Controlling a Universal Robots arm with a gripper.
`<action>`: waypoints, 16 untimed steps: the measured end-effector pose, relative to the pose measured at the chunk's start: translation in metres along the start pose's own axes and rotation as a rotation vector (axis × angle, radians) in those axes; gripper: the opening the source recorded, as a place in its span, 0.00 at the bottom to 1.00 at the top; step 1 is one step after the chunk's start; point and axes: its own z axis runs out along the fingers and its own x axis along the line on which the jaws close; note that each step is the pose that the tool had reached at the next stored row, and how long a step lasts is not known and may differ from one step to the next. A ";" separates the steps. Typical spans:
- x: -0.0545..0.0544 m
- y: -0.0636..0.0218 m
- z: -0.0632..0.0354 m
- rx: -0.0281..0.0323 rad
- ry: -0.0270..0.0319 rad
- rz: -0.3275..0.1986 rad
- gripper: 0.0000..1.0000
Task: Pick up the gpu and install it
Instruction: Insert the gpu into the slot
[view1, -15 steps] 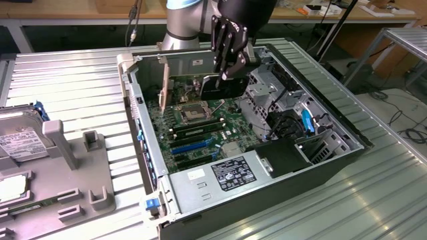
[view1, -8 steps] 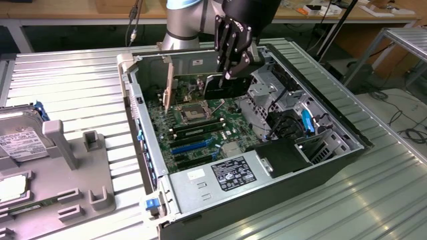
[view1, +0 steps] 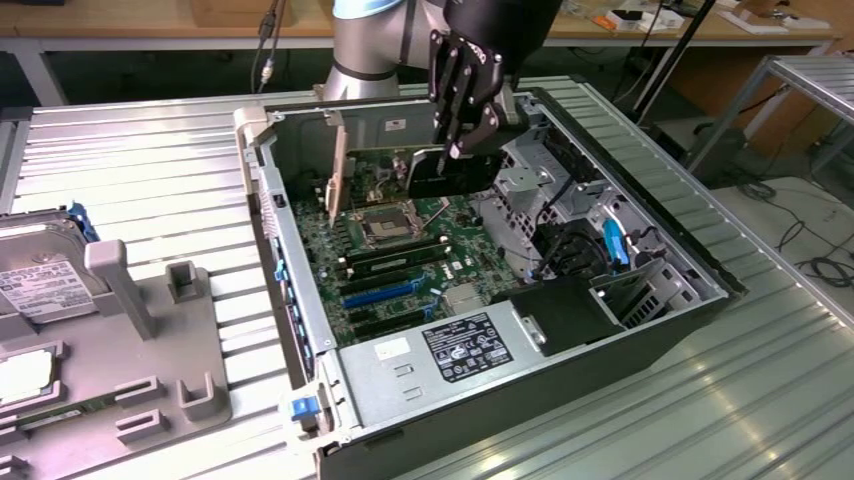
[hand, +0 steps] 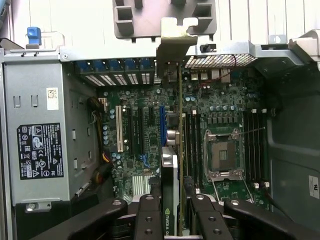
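We are looking at the gpu. It is hanging in the upper middle of the exterior view, inside the open computer case and just above the green motherboard. In the wrist view we are seeing the gpu edge-on, thin like a blade. Its silver bracket is reaching toward the back wall of the case. We are not able to tell if its bottom edge is touching a slot.

The gripper is squeezing the gpu from both sides. It is holding the end far from the bracket, where the dark fan cover is. In the wrist view the gripper is pressing a black finger on each flat face of the card.

We are guessing the gpu is light and stiff, but easy to hurt. The board is thin and covered in tiny parts, so a hard squeeze or a twist could crack it. The flat faces by the fan cover are looking like the best place to hold, because the bottom edge needs to stay free. Held at one end, the card could tip.

The square chip socket is sitting near the card. The power box is sitting in the lower middle. On the exterior view's left, a hard drive is lying by a grey holder on the bench.
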 end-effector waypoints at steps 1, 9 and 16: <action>0.000 0.0000 0.0003 0.0000 0.0000 0.000 0.27; 0.000 -0.0004 0.0060 0.0000 0.0000 0.000 0.27; 0.000 -0.0008 0.0118 0.0002 -0.0003 0.000 0.27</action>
